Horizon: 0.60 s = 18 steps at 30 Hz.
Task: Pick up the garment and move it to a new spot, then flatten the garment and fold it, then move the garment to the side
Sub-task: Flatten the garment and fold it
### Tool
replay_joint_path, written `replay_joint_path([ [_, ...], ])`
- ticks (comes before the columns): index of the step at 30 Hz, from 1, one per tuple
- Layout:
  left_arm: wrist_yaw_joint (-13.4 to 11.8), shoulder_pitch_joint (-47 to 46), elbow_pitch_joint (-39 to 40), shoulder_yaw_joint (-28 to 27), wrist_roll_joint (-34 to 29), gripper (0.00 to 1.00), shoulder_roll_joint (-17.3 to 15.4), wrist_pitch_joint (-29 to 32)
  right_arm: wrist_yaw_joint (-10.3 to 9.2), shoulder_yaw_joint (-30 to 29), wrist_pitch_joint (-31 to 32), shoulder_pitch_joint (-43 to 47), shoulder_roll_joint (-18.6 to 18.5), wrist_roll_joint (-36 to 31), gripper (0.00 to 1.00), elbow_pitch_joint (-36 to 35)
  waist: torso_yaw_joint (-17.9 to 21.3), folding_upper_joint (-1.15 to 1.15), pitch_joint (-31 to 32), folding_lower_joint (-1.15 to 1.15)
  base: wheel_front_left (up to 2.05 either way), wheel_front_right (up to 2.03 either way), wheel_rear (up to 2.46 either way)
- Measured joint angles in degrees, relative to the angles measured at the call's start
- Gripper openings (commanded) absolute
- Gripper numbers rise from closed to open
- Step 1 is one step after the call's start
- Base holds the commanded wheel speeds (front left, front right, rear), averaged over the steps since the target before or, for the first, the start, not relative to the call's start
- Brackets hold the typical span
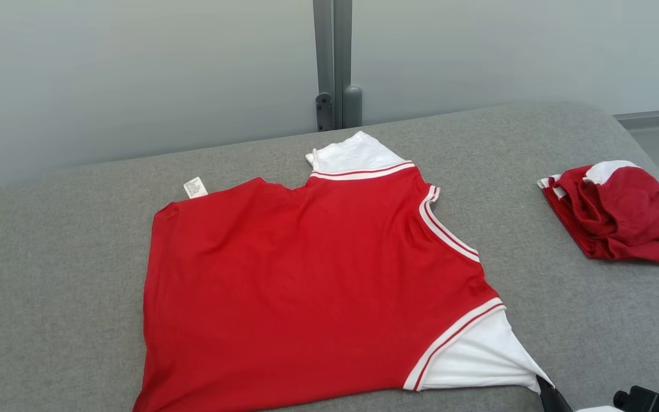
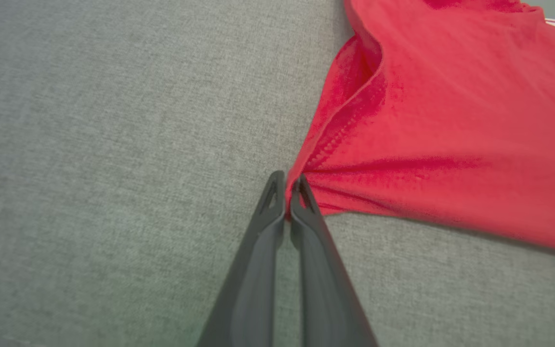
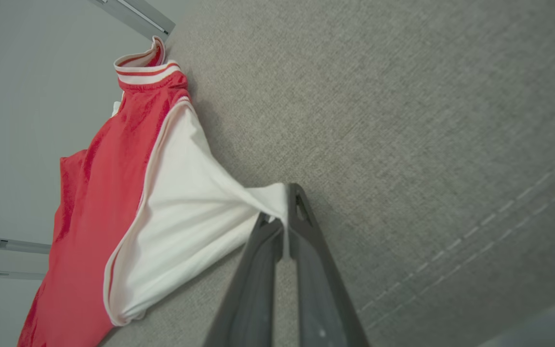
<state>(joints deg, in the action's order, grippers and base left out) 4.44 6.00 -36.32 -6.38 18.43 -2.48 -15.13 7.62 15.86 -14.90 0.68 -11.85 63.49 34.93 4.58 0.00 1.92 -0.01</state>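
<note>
Head view: the red garment [image 1: 306, 286] lies spread across the middle of the grey table [image 1: 49, 274], its white sleeve [image 1: 478, 355] drawn to a point toward 4 o'clock. At that point the right gripper [image 1: 542, 386] is clamped on the sleeve's tip; the right wrist view shows the right gripper [image 3: 284, 212] pinching white cloth. In the left wrist view the left gripper [image 2: 287, 193] is closed on a corner of the red hem. A white label [image 1: 195, 187] sticks out at the garment's 11 o'clock. Another bunched red garment [image 1: 621, 217] sits well apart at 2 o'clock, and a grey post [image 1: 332, 57] rises at 12.
</note>
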Motion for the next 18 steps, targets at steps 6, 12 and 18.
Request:
replay_joint_path([
  [6,0.2,-0.5,6.0,2.3,0.0,0.0,-0.1,0.0,-0.07,0.3,-0.1,-1.3,-0.5,1.0,0.0,-4.3,0.4,0.0,-0.5,0.0,0.0,0.0,0.0],
  [12,0.1,-5.5,12.4,4.3,-0.4,0.0,-0.2,0.0,-0.1,3.0,0.2,-7.3,-0.8,3.5,0.0,-9.3,-0.5,0.0,-2.9,0.0,0.0,0.0,0.0],
  [18,-0.1,-10.7,13.7,6.3,-1.7,0.0,-0.2,0.0,-0.12,4.5,0.3,-13.9,-1.0,5.2,0.0,-10.5,-1.3,0.0,-6.0,0.0,0.0,0.0,0.0],
])
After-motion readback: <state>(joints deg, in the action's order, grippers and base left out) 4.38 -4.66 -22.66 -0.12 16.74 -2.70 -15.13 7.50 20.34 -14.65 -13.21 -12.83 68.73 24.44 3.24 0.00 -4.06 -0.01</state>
